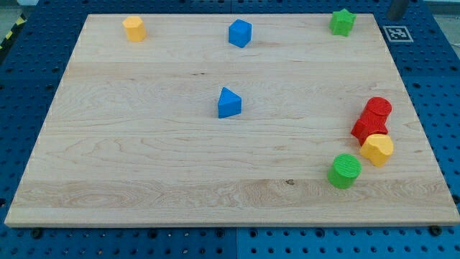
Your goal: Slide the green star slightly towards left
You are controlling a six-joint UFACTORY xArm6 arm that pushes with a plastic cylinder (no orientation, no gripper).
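Note:
The green star (pixel 343 21) lies near the top right corner of the wooden board (pixel 144 158). My tip (pixel 396 16) shows at the view's top edge, off the board's top right corner and to the right of the green star, with a clear gap between them. Only the rod's lowest part is in view.
A yellow block (pixel 134 29) lies at the top left and a blue block (pixel 240 33) at the top middle. A blue wedge-like block (pixel 228 103) sits mid-board. At the right, two red blocks (pixel 374 119), a yellow heart (pixel 376 150) and a green cylinder (pixel 345 170) cluster together. A fiducial tag (pixel 397 33) lies beside the corner.

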